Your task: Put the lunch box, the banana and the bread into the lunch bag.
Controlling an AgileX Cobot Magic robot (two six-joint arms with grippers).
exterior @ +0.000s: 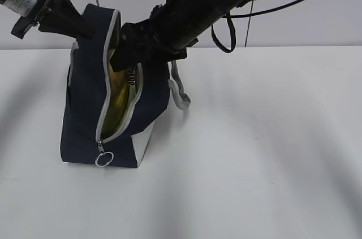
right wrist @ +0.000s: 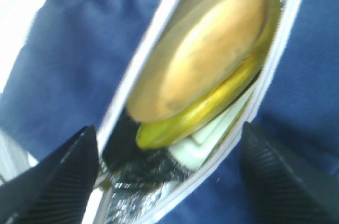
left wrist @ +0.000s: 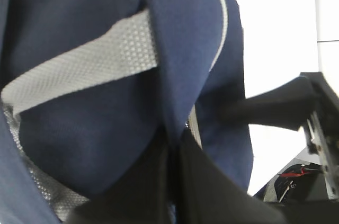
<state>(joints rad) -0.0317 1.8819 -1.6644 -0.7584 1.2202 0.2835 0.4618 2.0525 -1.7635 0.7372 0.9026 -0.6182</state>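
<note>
Lunch bag (exterior: 85,114) upright on white tabletop (exterior: 254,154), zipper open, all three items inside.

Right wrist view: bread (right wrist: 204,49) uppermost, banana (right wrist: 196,113) beneath it, lunch box (right wrist: 204,142) green lid lowest, against foil lining. Right end effector (right wrist: 169,176) released, fingers spread to either side of the opening, grasping nothing. Left end effector (left wrist: 175,181) clenched on the bag's navy fabric near the grey strap (left wrist: 85,65).

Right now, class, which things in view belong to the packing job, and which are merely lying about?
Belong to the job:
lunch bag
bread
banana
lunch box
left gripper, pinching the bag's edge
right gripper, open over the contents

Lying about:
nothing, only the white table
</note>
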